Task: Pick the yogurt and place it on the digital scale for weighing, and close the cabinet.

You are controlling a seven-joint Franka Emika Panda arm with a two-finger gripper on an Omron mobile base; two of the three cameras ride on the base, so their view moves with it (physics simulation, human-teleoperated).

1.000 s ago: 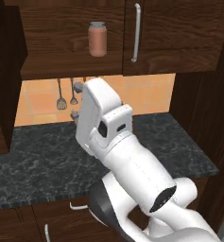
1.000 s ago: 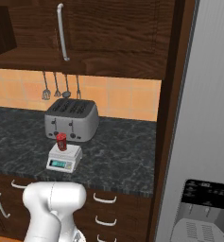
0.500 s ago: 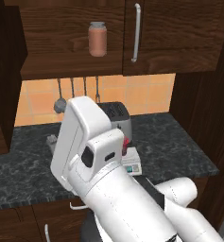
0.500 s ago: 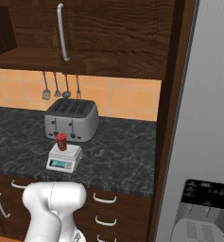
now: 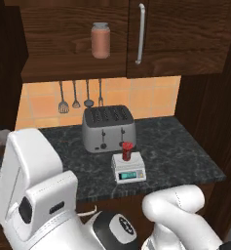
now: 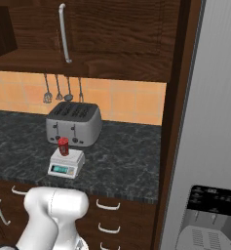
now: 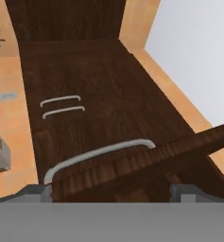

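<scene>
Yogurt (image 5: 127,151) stands upright on the scale (image 5: 129,169), at about 5 o'clock from the toaster (image 5: 108,128) on the counter (image 5: 185,151); same pairing in the right base view, yogurt (image 6: 63,145) centred on the scale (image 6: 66,162) just in front of the toaster (image 6: 73,124). That half of the task looks done, the cup sitting square on the plate so the display faces out. Cabinet (image 5: 78,49) not yet shut: shelf exposed, jar (image 5: 101,40) on it at 12 o'clock above the toaster, right door with its bar handle (image 5: 141,33) closed, left door (image 5: 9,73) swung out at 9 o'clock. In the hand view, a door edge (image 7: 146,163) with a silver handle (image 7: 97,153) crosses between the gripper (image 7: 106,191) tips; fingers (image 7: 35,191) set wide apart, nothing clamped, wood lying in the gap. Likely the jaws straddle the open door so as to push it closed, though contact cannot be told. Two drawer pulls (image 7: 61,106) sit beyond at 11 o'clock.
</scene>
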